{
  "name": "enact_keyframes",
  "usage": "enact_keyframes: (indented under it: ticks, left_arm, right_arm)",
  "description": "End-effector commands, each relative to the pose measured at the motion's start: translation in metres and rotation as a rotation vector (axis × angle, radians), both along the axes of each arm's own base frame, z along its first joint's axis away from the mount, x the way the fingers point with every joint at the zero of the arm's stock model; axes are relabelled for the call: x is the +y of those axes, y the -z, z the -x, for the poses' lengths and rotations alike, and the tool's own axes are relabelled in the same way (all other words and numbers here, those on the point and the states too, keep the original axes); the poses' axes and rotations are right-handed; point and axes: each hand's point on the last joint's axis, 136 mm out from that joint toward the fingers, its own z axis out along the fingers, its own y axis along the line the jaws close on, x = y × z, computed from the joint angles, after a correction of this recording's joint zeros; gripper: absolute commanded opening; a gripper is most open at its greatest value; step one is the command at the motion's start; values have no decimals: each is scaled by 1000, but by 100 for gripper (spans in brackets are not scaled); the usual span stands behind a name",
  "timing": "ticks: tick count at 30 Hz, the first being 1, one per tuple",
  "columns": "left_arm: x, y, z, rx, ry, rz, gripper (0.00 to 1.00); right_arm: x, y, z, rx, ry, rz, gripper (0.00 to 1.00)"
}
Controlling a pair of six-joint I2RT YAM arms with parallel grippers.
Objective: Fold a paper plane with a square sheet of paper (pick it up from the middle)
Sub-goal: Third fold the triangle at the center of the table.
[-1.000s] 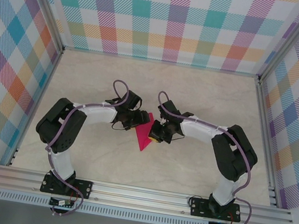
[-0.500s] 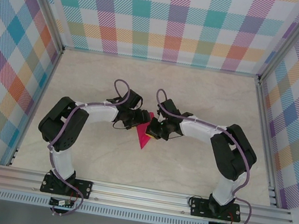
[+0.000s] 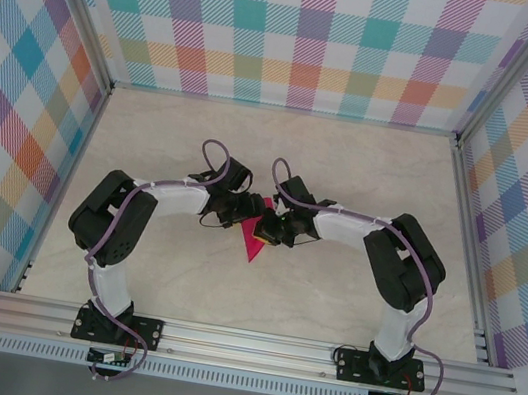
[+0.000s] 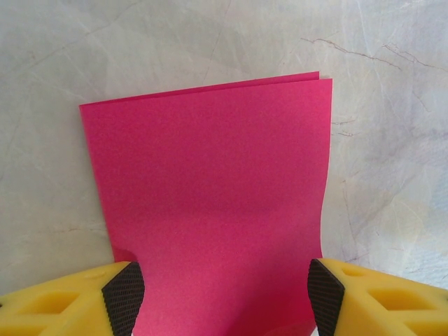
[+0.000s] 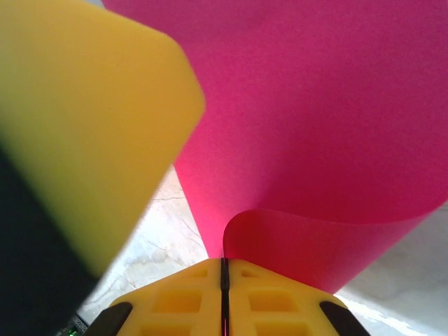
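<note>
Two arms meet mid-tabletop [image 3: 349,171] over folded square sheet of paper [image 4: 210,196]. I see left end effector [image 4: 222,297] spread wide, pads [image 4: 124,297] flanking sheet's side edges. Right end effector [image 5: 224,269] clenched on sheet, pink curl rising just beyond it.

A robotics lab test cell: checked panels [image 3: 312,33] wall a marble-look bench [image 3: 351,161], robot arms [image 3: 158,195] bolted to an aluminium rail [image 3: 250,343].
</note>
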Motion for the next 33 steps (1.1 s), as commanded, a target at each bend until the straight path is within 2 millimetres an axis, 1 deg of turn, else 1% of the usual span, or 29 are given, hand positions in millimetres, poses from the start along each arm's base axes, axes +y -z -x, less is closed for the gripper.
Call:
enact_keyframes:
  ticks: [1,6,15,25,33]
  left_arm:
    - [12,28,13,90,2,-56,67]
    - [12,30,14,93,2,-58,67]
    - [13,31,15,99,2,-61,67]
    - [13,34,16,105,4,-62,68]
    - [13,34,17,109,5,-59,68]
  right_arm:
    - [6,4,4,-9,-48,-22,9]
    - [7,8,8,5,-67,-25,9]
    - [3,13,13,27,-76,-2,10]
    - [-1,21,9,26,-43,27,10]
    - [2,23,9,35,-36,17,10]
